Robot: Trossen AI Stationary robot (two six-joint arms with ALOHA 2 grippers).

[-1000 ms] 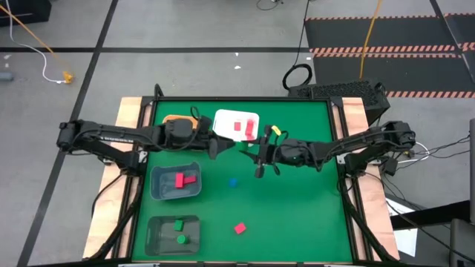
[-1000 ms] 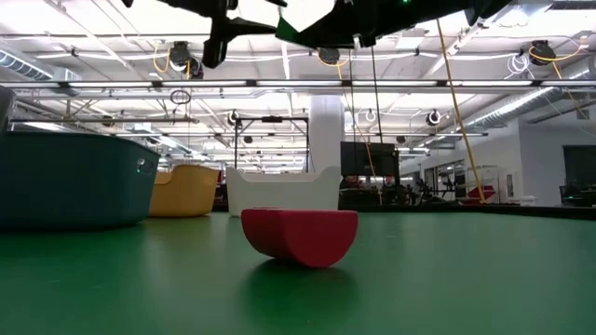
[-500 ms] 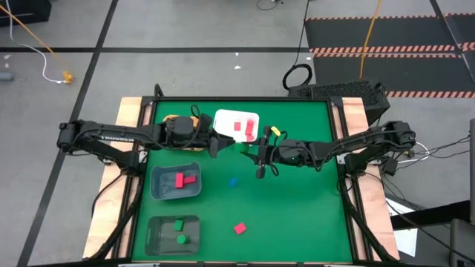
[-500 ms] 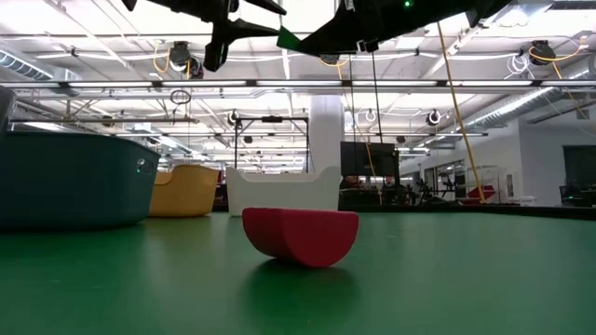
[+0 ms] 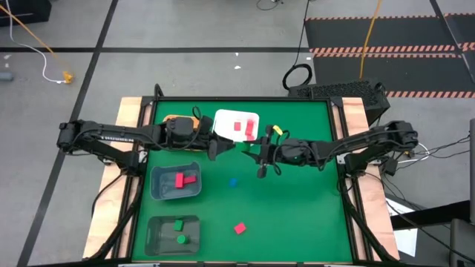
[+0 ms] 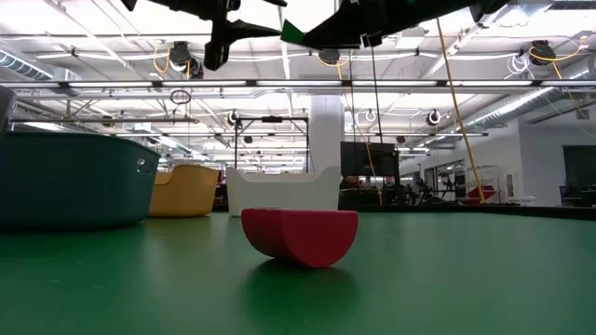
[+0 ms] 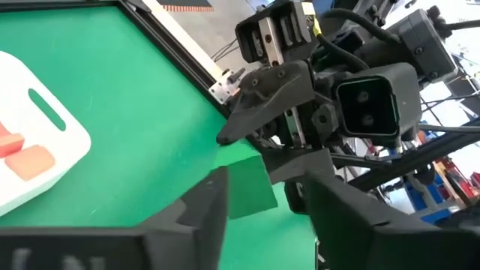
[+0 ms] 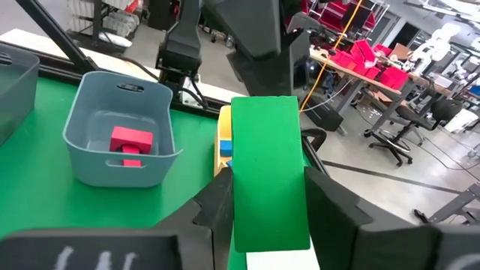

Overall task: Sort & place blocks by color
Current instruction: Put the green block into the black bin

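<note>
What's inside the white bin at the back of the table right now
The white bin holds pale red or pink blocks, at least two, lying flat near its middle. The left arm's fingers hover just beside its near edge, so that corner can't be fully checked.

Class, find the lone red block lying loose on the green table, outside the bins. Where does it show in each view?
High view: red block, lower centre.
Low view: centre foreground, large.
Left wrist view: not in it.
Right wrist view: not in it.
Shared landmark: white bin, seen in the high, low and left wrist views.
</note>
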